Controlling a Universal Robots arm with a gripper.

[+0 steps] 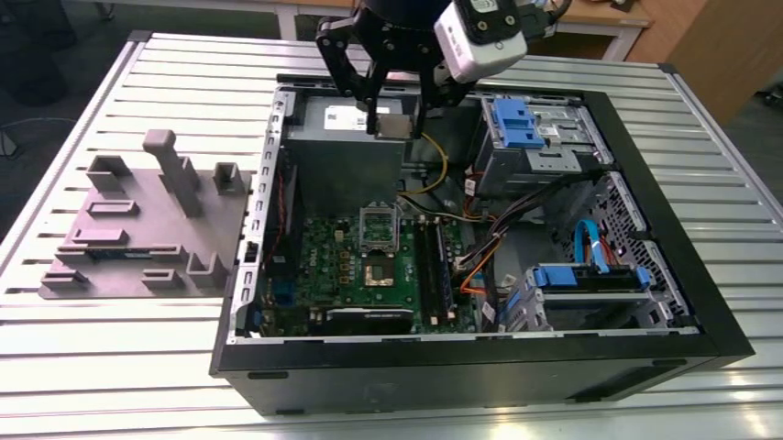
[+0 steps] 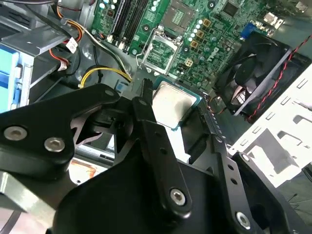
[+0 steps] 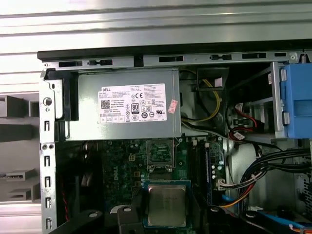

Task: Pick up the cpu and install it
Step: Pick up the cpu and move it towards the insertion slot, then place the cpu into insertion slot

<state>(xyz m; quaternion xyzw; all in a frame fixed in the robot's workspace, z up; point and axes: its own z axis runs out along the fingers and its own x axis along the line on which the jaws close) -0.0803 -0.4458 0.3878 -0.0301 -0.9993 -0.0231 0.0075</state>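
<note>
Misalignment is the risk: the gripper [image 1: 394, 117], clamped on the cpu [image 1: 394, 126] up by the grey power supply [image 1: 348, 170] (well apart from the open socket [image 1: 380, 268] on the green motherboard [image 1: 328, 257]), could let it tilt and bend pins.

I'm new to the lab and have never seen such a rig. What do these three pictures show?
A robot arm's gripper hangs over an open computer case lying on a slatted metal table. The exterior view looks on from outside; both wrist views come from cameras riding on the arm. The gripper is shut on the cpu, a small square chip, held clear of the green motherboard inside. A grey holder block sits beside the case, on the exterior view's left.
</note>
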